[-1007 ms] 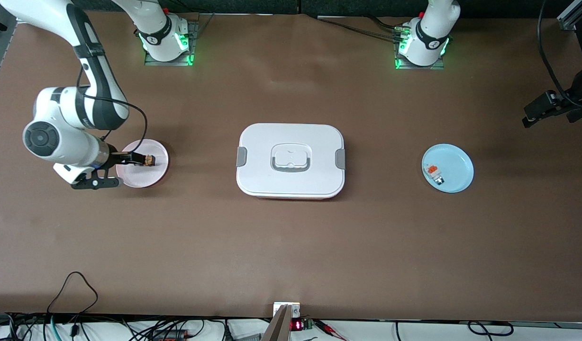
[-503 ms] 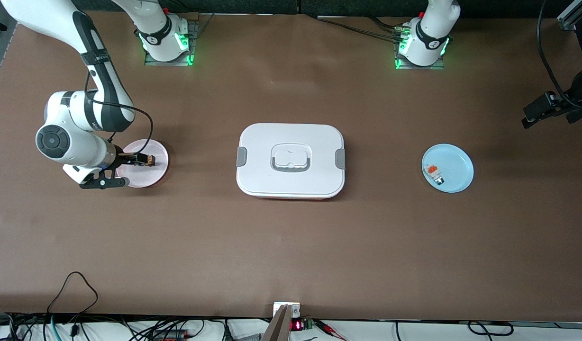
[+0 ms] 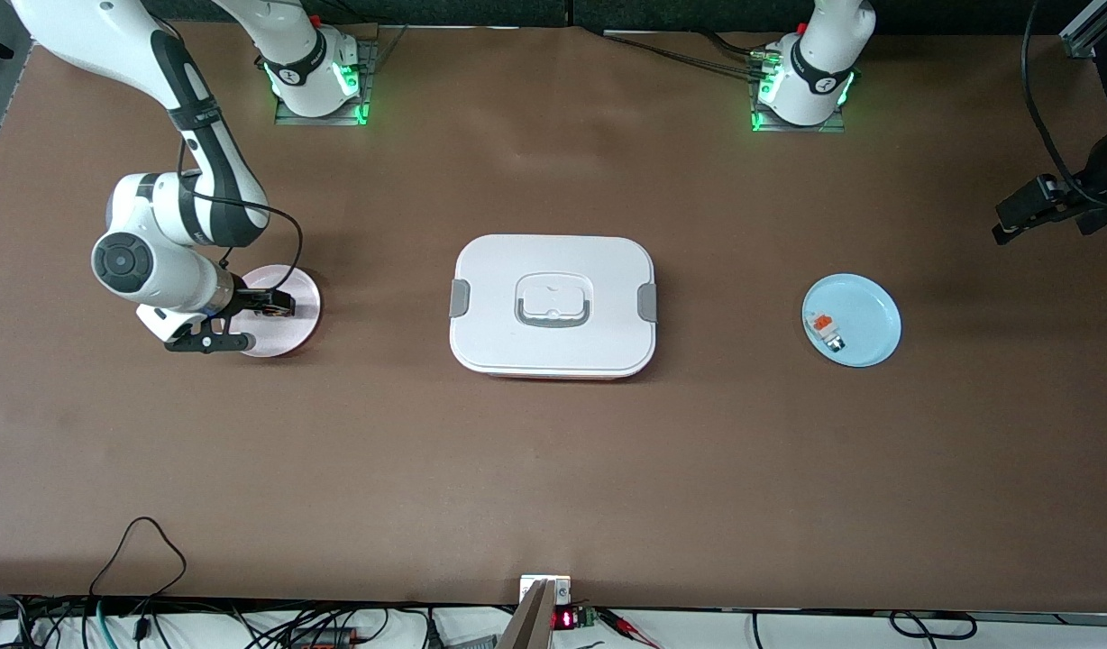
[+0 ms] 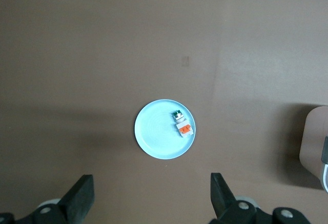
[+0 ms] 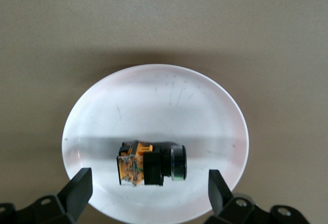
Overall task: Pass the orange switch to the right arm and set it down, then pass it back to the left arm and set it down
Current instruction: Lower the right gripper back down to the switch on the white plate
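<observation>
The orange switch (image 5: pixel 152 163), black with an orange end and a dark cylindrical cap, lies on its side on a pink plate (image 5: pixel 154 101) at the right arm's end of the table. My right gripper (image 5: pixel 149 185) hangs open just over it, one finger on each side, touching nothing. In the front view the right gripper (image 3: pixel 251 320) covers the switch. The white lidded box (image 3: pixel 553 306) sits mid-table between the two plates. My left gripper (image 4: pixel 152 198) waits open high over the left arm's end, looking down on a blue plate (image 4: pixel 165 128).
The blue plate (image 3: pixel 852 319) carries a small white-grey piece with an orange top (image 3: pixel 824 330). The box's corner (image 4: pixel 315 142) shows at the edge of the left wrist view. Cables lie along the table edge nearest the front camera.
The right arm has shifted toward the box, bringing its open gripper over the pink plate until it covers the switch in the front view. The left arm has not moved.
</observation>
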Robot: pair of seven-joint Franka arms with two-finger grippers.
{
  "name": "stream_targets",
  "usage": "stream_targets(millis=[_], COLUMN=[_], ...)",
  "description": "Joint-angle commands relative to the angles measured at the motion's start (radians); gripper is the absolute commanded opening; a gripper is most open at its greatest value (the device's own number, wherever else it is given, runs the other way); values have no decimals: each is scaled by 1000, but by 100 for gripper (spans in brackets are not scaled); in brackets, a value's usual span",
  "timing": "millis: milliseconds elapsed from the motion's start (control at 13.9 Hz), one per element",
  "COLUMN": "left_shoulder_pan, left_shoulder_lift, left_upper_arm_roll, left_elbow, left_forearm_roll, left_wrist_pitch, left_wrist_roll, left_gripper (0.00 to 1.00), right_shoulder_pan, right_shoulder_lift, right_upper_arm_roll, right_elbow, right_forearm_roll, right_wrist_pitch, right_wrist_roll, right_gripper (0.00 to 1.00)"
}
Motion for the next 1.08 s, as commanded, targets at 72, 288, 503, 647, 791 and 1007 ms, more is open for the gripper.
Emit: stream_targets(millis=[72, 288, 503, 647, 791, 1007], left_shoulder_pan=[13, 13, 11, 8, 8, 8], left_shoulder_lift=[-2, -2, -2, -1, 1, 1], left_upper_arm_roll=[-15, -15, -17, -18, -18, -20], left_elbow=[-5, -5, -5, -5, -5, -5], left_forearm_roll=[21, 23, 23, 24, 24, 24], left_wrist_pitch=[8, 8, 8, 8, 8, 8], left_wrist_roll=[3, 3, -7, -21, -24, -24], left_gripper=[100, 100, 100, 100, 100, 100], right_shoulder_pan=[-3, -4, -4, -4, -4, -4], right_shoulder_lift=[6, 15, 20, 21, 29, 30], right_upper_arm_roll=[1, 1, -1, -1, -1, -1], right_elbow=[-30, -30, -65, -111, -130, -130], right_forearm_roll=[10, 9, 9, 9, 9, 9], right_wrist_pitch=[45, 47, 106, 174, 205, 205], right_wrist_roll=[32, 32, 32, 32, 32, 31], right_gripper=[100, 100, 100, 100, 100, 100])
